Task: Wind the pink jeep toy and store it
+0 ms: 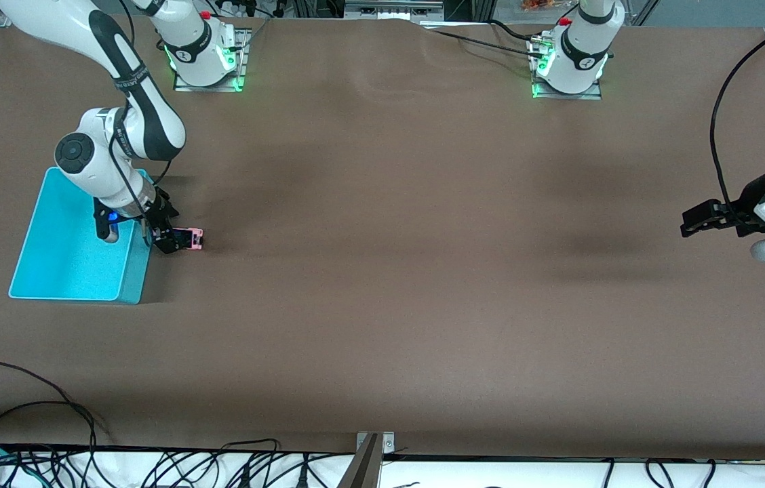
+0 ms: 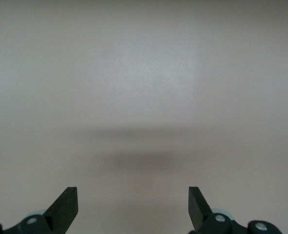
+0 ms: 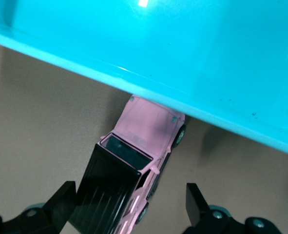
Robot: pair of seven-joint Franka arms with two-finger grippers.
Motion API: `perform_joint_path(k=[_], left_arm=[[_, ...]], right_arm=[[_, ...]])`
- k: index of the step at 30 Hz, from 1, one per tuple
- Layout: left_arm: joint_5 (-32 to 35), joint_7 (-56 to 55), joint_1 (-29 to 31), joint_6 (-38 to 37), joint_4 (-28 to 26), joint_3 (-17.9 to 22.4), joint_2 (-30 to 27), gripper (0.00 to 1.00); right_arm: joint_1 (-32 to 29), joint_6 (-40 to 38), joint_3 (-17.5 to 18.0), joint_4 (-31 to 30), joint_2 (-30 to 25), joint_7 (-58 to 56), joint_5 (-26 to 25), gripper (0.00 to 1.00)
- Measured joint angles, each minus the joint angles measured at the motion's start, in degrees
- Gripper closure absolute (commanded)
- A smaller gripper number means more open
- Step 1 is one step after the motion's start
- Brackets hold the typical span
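My right tool (image 3: 129,204) hangs wide open, holding nothing, over the small pink jeep toy (image 3: 144,146), which touches the turquoise plastic bin (image 3: 192,53); closing could snag its wall; left tool (image 2: 133,207) waits open

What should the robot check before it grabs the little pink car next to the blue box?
1. Right end effector open: ok.
2. Pink car sits between its fingers: ok.
3. Car on the table, wheels down: ok.
4. Blue box right beside the car, its nose at the wall: ok, but tight.
5. Car already wound: cannot tell.
6. Left end effector open, waiting over its own end of the table: ok.
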Motion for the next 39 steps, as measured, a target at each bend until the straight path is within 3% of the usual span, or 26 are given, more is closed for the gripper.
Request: perform_joint_path(k=[18, 19, 21, 23, 24, 25, 27, 30, 31, 39], left_arm=[[0.0, 0.0, 0.0, 0.0, 0.0, 0.0, 0.0, 0.00], [0.0, 0.0, 0.0, 0.0, 0.0, 0.0, 0.0, 0.00], [0.0, 0.0, 0.0, 0.0, 0.0, 0.0, 0.0, 0.00], [0.0, 0.0, 0.0, 0.0, 0.0, 0.0, 0.0, 0.00], [0.0, 0.0, 0.0, 0.0, 0.0, 0.0, 0.0, 0.00], [0.0, 0.0, 0.0, 0.0, 0.0, 0.0, 0.0, 0.00], [0.0, 0.0, 0.0, 0.0, 0.0, 0.0, 0.0, 0.00], [0.0, 0.0, 0.0, 0.0, 0.0, 0.0, 0.0, 0.00], [0.0, 0.0, 0.0, 0.0, 0.0, 0.0, 0.0, 0.00], [0.0, 0.0, 0.0, 0.0, 0.0, 0.0, 0.2, 0.00]], right_arm=[[0.0, 0.1, 0.0, 0.0, 1.3, 0.0, -0.3, 0.01], [0.0, 0.1, 0.0, 0.0, 1.4, 0.0, -0.3, 0.09], [0.0, 0.1, 0.0, 0.0, 1.5, 0.0, -0.3, 0.39], [-0.1, 0.1, 0.0, 0.0, 1.6, 0.0, -0.3, 0.44], [-0.1, 0.1, 0.0, 0.0, 1.7, 0.0, -0.3, 0.50], [-0.1, 0.1, 0.0, 0.0, 1.8, 0.0, -0.3, 0.63], [-0.2, 0.1, 0.0, 0.0, 1.9, 0.0, -0.3, 0.69], [-0.2, 0.1, 0.0, 0.0, 1.9, 0.0, -0.3, 0.96], [-0.2, 0.2, 0.0, 0.1, 1.9, 0.0, -0.3, 1.00], [-0.3, 0.2, 0.0, 0.4, 1.9, 0.0, -0.5, 1.00]])
